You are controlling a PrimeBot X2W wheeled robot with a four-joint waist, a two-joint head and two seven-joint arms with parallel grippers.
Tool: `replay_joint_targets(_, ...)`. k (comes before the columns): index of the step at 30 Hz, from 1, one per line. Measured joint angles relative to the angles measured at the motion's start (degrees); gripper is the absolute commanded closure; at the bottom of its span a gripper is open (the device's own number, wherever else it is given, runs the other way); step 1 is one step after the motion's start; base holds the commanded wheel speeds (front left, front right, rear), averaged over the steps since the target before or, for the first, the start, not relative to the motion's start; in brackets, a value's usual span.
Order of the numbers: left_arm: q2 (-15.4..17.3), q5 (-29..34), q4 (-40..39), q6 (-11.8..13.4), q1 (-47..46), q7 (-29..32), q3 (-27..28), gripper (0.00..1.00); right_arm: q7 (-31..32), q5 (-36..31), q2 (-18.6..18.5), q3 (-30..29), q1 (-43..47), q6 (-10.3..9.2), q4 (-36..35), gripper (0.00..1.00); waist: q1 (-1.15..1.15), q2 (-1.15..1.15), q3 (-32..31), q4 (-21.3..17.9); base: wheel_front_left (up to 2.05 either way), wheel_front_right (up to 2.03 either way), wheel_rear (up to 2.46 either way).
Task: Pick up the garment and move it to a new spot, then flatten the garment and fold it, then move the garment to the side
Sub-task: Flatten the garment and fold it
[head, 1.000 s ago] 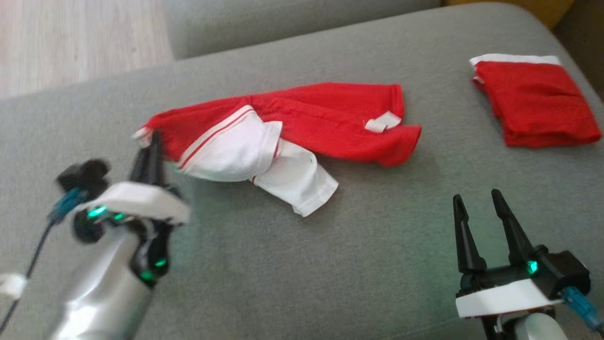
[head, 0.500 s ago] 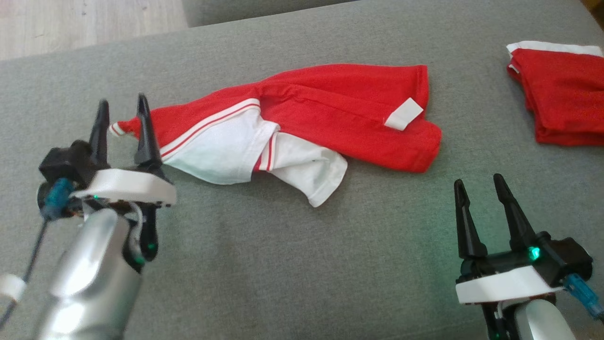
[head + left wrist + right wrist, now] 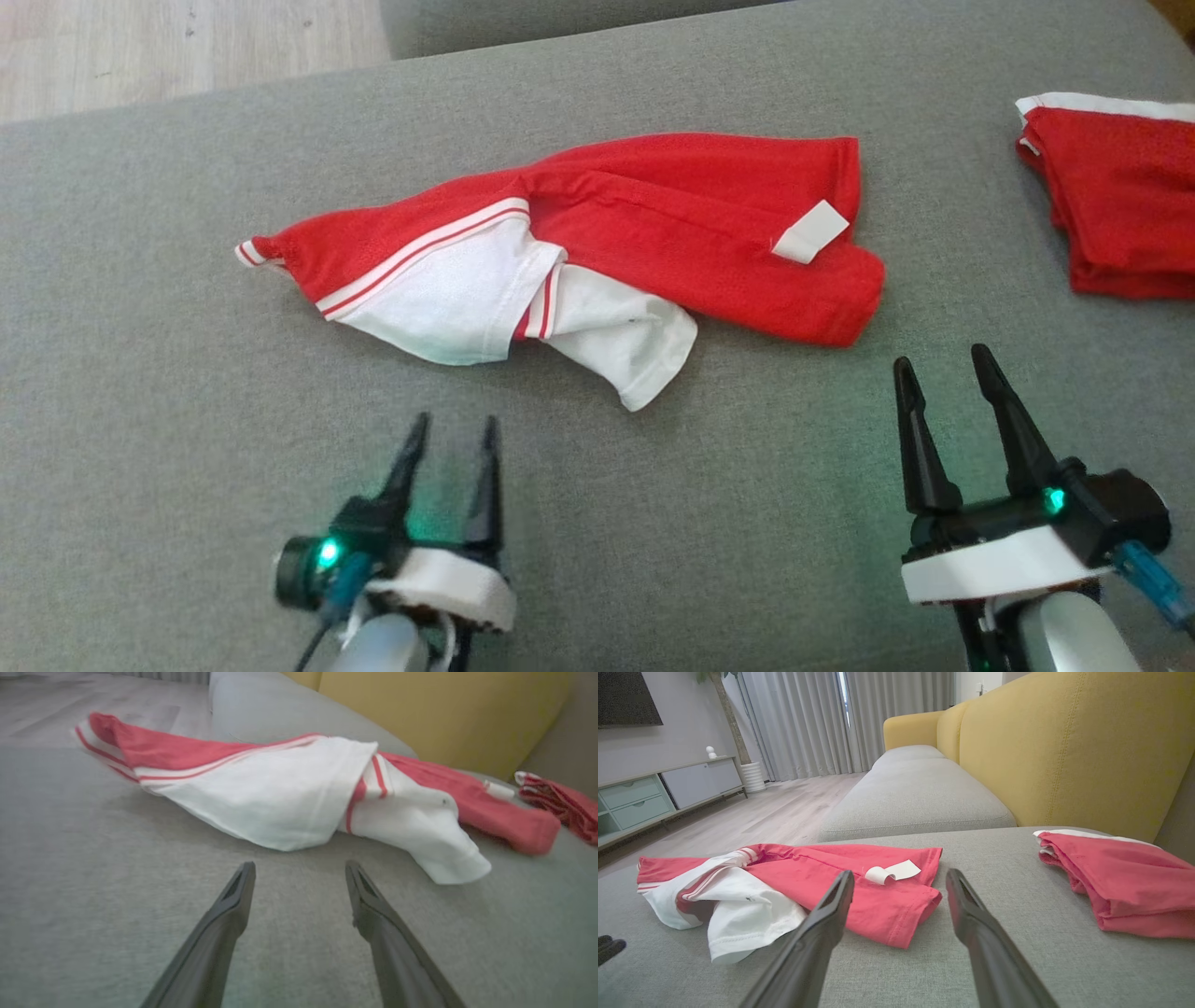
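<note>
A crumpled red and white garment (image 3: 597,233) lies stretched across the middle of the grey sofa cushion (image 3: 140,308), a white label showing near its right end. In the left wrist view the garment (image 3: 280,788) sits just beyond the fingers; in the right wrist view the garment (image 3: 808,882) lies ahead to the left. My left gripper (image 3: 453,439) stands open on the near side of the garment, apart from it, holding nothing. My right gripper (image 3: 938,369) stands open at the lower right, also empty and clear of the cloth.
A second red garment (image 3: 1116,201), folded, rests at the cushion's far right, seen again as a folded pile (image 3: 1115,882) beside the yellow backrest (image 3: 1064,751). Wooden floor (image 3: 177,47) lies beyond the cushion's far left edge.
My left gripper opened and let go of the garment's left tip, then drew back toward me and to the right. The garment now lies crumpled on the cushion. The head camera shifted.
</note>
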Motion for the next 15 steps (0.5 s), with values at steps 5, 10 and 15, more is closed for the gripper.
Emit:
replay_joint_targets(5,-0.38,0.19,7.33,-0.79,-6.88,0.0,-4.56,0.0,0.0,0.0,-1.23,0.65,-0.54,0.0,0.08,0.0,0.0,0.0,0.27,-0.52,0.0,0.0,0.0)
replay_joint_targets(10,-0.47,-2.91,12.5,3.19,-12.59,0.0,-8.4,0.0,0.0,0.02,-1.46,1.22,-0.77,0.0,0.09,0.0,0.0,0.0,0.92,-1.64,0.0,0.0,0.0)
replay_joint_targets(15,-0.59,-6.5,17.28,7.31,-15.17,0.0,-10.91,0.0,0.0,0.09,-1.64,1.43,-0.79,0.0,0.25,0.0,0.0,0.0,1.62,-2.58,0.0,0.0,0.0)
